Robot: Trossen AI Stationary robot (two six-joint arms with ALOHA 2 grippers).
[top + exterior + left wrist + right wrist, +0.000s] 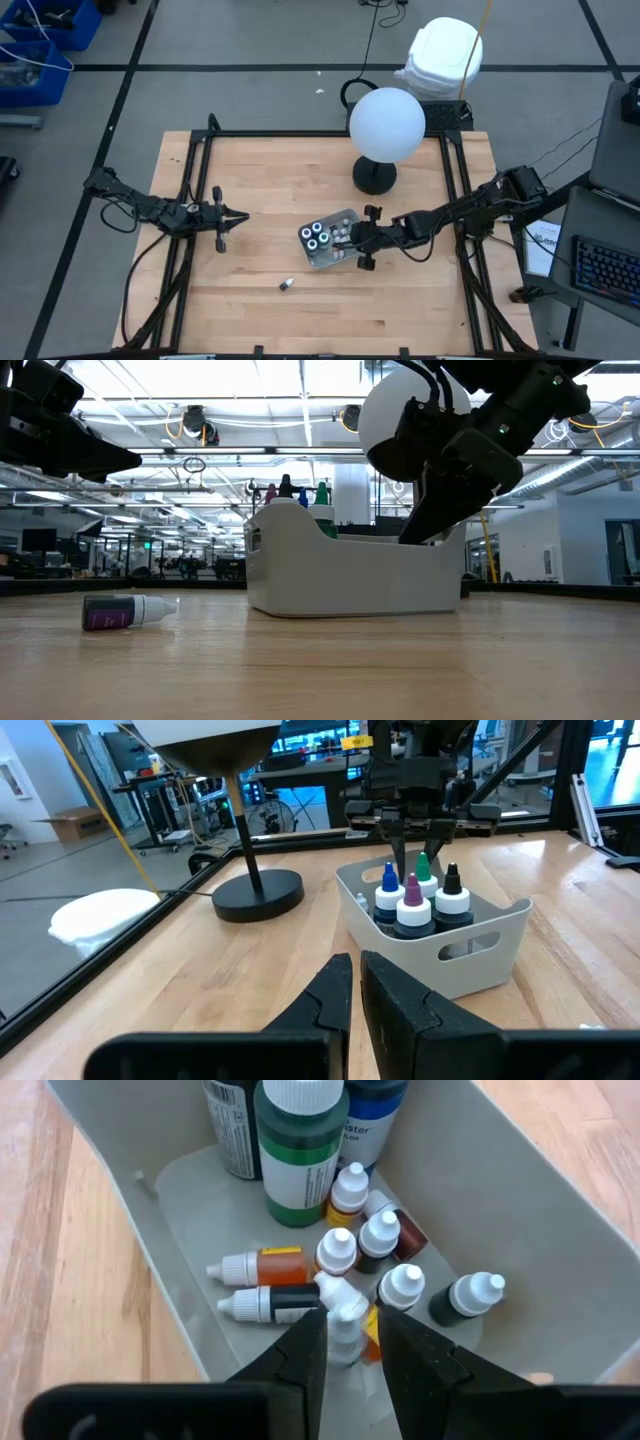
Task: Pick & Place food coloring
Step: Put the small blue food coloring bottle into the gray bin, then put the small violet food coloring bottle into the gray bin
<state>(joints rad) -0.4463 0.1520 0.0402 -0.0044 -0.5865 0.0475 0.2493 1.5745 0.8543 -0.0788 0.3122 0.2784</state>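
1. The right gripper [352,1342] hangs inside the open top of the white bin [345,255], fingers pointing down. Its jaws stand slightly apart around the white cap of a small dropper bottle [345,1325]; whether they press on it cannot be told.
2. Small dropper bottles lie and stand jumbled around that point on the bin floor. An orange bottle [262,1266] and a dark-labelled bottle [270,1304] lie flat, side by side, long axes parallel, nozzles toward the same bin wall. Several others, among them a dark bottle [462,1297], stand or lean with white caps up.
3. At the bin's other end stand four larger bottles [418,900], upright, long axes vertical, tips blue, purple, green and black.
4. The bin sits on the wooden table [260,180] near its middle, just in front of a black lamp base [374,177] under a white globe [387,123].
5. One purple-labelled bottle [125,611] lies outside the bin, flat on the table, well apart from it, long axis level, white nozzle toward the bin in the low view.
6. The left gripper [238,216] waits at the table's left, above the wood, fingers pressed nearly together, holding nothing.
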